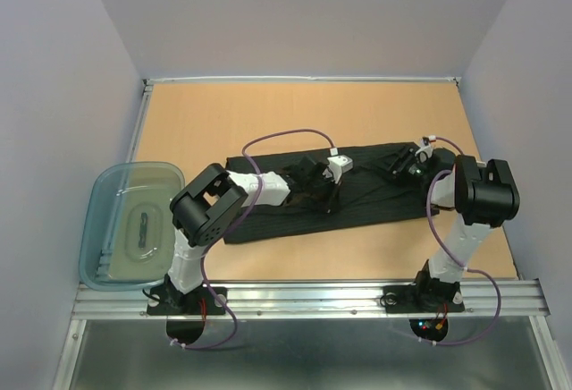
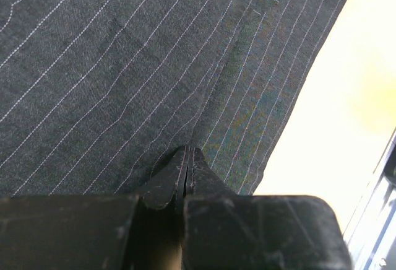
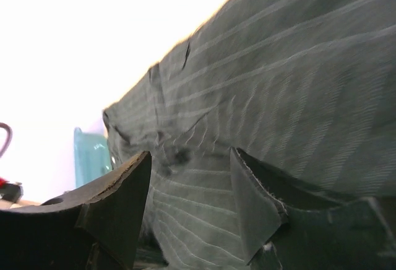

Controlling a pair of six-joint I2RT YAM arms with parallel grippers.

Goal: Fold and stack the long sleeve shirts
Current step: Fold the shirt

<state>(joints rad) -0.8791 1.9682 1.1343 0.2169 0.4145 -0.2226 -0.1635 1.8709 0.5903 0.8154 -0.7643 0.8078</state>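
Note:
The black pinstriped long sleeve shirt (image 1: 295, 220) lies in a long band across the middle of the tan table (image 1: 268, 122). My left gripper (image 1: 308, 175) rests on its middle. In the left wrist view the jaws (image 2: 187, 152) are pressed together, pinching a crease of the striped cloth (image 2: 111, 65) near its edge. My right gripper (image 1: 399, 163) is over the shirt's right end. In the right wrist view it (image 3: 190, 155) is open, with wrinkled cloth (image 3: 297, 65) lying between and beyond the fingers, not gripped.
A translucent blue-grey plastic tub (image 1: 130, 224) stands at the table's left edge, and shows faintly in the right wrist view (image 3: 93, 149). Bare table lies behind the shirt and in front of it (image 1: 357, 251). A metal rail (image 1: 313, 299) runs along the near edge.

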